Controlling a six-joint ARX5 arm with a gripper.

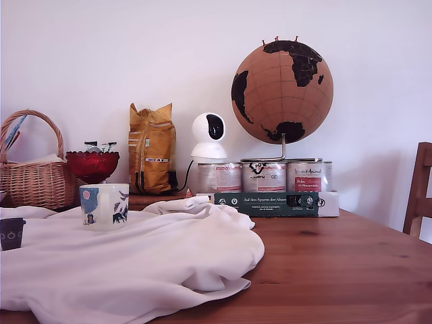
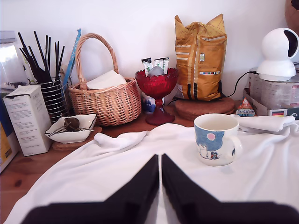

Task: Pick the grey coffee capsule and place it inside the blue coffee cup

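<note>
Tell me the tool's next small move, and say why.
Probably swing toward the grey coffee capsule and open. In the wrist view the tool looks shut and empty, its fingers nearly touching, aimed at bare white cloth beside the blue coffee cup. The capsule shows only in the exterior view, at its left edge, left of the cup, so it is not yet lined up.

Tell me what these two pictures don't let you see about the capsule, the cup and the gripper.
- Grey coffee capsule: exterior view, cut by the left edge; absent from the wrist view.
- Blue coffee cup: its inside is hidden by its own rim in the exterior view.
- Gripper: wrist view, blurred; absent from the exterior view.
</note>
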